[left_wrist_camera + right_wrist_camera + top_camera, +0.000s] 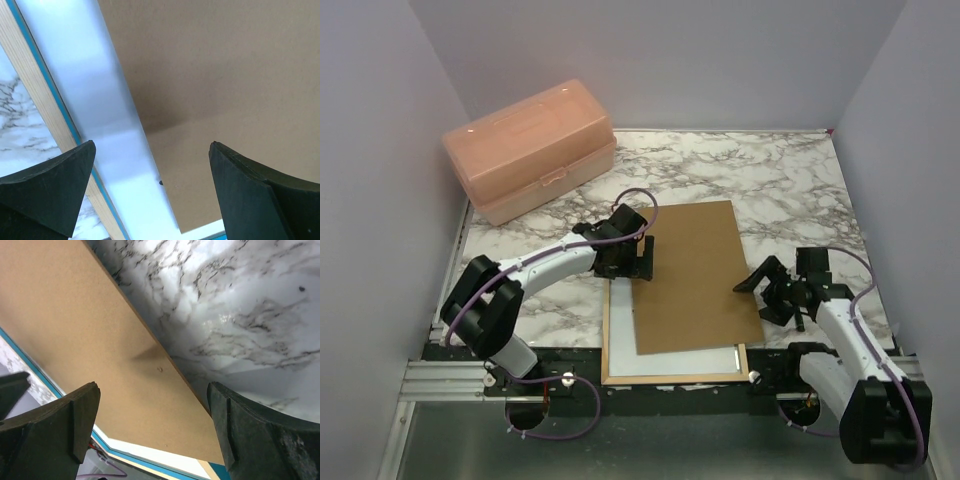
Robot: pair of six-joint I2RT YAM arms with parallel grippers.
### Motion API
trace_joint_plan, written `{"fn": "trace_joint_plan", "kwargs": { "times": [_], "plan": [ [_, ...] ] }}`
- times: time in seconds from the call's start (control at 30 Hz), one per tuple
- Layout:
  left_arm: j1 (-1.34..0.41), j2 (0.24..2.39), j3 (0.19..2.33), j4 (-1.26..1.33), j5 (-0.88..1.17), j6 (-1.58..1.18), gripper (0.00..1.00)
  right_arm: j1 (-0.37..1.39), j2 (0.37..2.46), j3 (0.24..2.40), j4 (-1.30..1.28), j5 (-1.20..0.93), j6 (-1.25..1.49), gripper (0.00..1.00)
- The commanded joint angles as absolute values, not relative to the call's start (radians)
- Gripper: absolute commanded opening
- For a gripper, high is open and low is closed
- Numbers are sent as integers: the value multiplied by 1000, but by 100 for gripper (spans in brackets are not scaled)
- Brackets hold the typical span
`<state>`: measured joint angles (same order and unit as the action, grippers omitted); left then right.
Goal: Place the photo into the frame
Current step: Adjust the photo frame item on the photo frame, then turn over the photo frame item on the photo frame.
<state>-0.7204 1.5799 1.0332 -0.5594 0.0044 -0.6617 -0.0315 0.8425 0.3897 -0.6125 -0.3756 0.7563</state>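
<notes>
Left claw point(152, 145), wide open and empty, hangs right above the photo point(110, 125); right claw point(152, 385), equally open, stands farther.

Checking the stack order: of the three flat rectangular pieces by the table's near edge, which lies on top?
The flat brown backing board: it lies askew over the white sheet and the thin light-wood frame, both showing beneath its edges.
</notes>
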Motion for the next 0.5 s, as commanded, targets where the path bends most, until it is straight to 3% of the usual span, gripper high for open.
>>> {"fn": "trace_joint_plan", "kwargs": {
  "times": [0.0, 0.27, 0.47],
  "plan": [
    [-720, 1491, 936, -491, 132, -698, 98, -25, 977, 453, -456, -341, 756, 97],
    [-678, 1432, 766, -321, 284, -765, 98, -24, 1258, 580, -350, -352, 661, 95],
    [-660, 1444, 725, -241, 331, -785, 96, -25, 1375, 616, -258, -481, 629, 92]
  ]
}}
